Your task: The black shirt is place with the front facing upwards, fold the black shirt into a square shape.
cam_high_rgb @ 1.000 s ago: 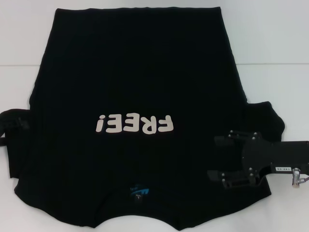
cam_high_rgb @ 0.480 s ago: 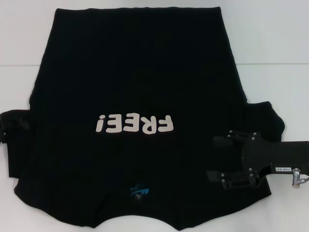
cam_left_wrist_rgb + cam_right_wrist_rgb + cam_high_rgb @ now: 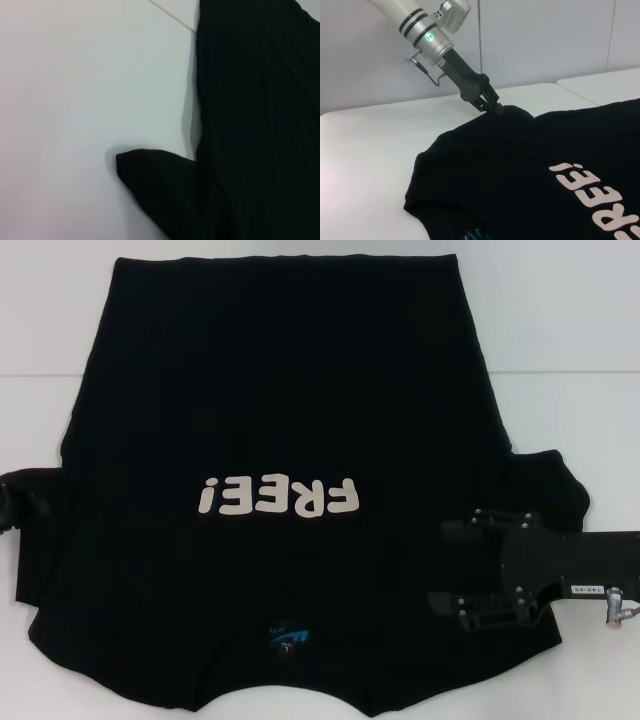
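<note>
The black shirt (image 3: pixel 290 440) carries white "FREE!" lettering (image 3: pixel 278 497) at the centre of the head view, reading upside down there. A small blue neck label (image 3: pixel 288 637) sits below it, too small to read. A white sticker (image 3: pixel 585 590) on the right arm at the lower right shows tiny print that cannot be read.

black shirt (image 3: pixel 290 420) | black short-sleeved tee, white "FREE!" lettering, small blue neck label | spread flat, front up, on white bench (image 3: pixel 560 330) | collar at near edge, hem at far edge | left sleeve tip on bench, right sleeve out flat
</note>
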### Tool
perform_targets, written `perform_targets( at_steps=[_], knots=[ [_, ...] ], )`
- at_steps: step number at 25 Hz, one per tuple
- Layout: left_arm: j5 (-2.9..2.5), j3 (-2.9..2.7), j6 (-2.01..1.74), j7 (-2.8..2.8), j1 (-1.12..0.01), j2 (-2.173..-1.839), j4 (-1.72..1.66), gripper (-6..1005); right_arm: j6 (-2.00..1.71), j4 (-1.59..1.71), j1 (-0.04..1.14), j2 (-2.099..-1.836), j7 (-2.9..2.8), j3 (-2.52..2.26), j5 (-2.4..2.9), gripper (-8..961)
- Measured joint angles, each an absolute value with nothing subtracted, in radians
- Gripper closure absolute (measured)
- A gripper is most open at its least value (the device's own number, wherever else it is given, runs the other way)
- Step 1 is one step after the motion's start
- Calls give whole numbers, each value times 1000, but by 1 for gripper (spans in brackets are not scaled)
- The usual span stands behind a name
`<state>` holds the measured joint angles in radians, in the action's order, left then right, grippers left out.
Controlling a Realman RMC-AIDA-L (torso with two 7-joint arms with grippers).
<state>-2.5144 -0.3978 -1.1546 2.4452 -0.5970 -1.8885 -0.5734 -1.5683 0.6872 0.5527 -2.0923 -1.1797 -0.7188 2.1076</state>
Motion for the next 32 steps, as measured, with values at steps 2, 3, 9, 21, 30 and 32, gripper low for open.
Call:
perform_targets(
  at_steps=[2, 3, 9, 21, 30, 32],
  knots=[
    [-2514, -398, -1153, 2445, -597, -1888, -574, 623, -1574, 687, 554, -2092, -1180, -718, 2108, 14],
    [-2514, -398, -1153, 2445, -596, -1888, -574, 666, -1575, 687, 555, -2092, -1180, -718, 2108, 14],
    [-2514, -397, -1150, 2445, -592, -1888, -574, 895, -1578, 687, 556, -2092, -1180, -716, 2108, 14],
    [-2514, -397, -1112, 2435, -591, -1885, -602, 995, -1579, 687, 555, -2092, -1180, -715, 2108, 15],
    [-2514, -414, -1121, 2445, -603, -1887, -637, 996, -1578, 689, 558, -2092, -1181, -715, 2108, 15],
    [-2514, -444, -1125, 2463, -610, -1888, -637, 996, -1578, 689, 558, -2092, -1182, -715, 2108, 15]
  ],
)
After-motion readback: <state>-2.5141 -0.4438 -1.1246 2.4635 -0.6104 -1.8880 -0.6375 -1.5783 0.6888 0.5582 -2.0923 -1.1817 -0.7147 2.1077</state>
